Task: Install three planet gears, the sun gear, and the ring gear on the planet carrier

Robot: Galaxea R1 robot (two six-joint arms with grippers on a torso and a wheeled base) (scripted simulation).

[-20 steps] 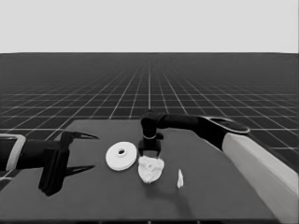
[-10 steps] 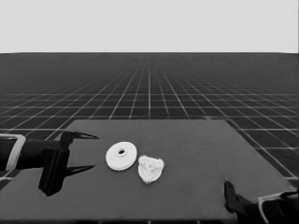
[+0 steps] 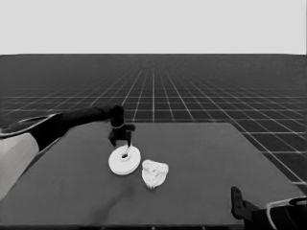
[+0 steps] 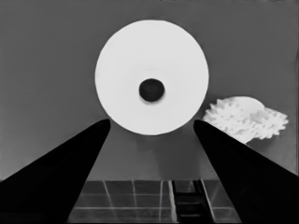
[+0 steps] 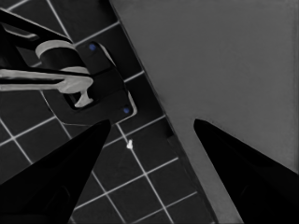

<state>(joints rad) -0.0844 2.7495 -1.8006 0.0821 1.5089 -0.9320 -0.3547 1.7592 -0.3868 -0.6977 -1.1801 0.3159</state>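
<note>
The left gripper [image 3: 125,146] is hanging right over the larger round part [image 3: 124,160], fingers spread wide and gripping nothing; whether the tips are touching its surface, I cannot tell. In the left wrist view the two fingers [image 4: 70,163] are straddling that part [image 4: 152,77], its small centre hole showing dark. Just beside the larger round part, that same view is showing toothed gears [image 4: 245,119] heaped on the smaller round part, teeth plain to see; in the head view the heap [image 3: 154,172] is reading only as a lumpy white mass. The right gripper [image 5: 152,128] is waiting with fingers spread, off past the table [image 5: 243,65] corner, far from the larger round part. Half a second ago the left arm was parked at the table's left end.
</note>
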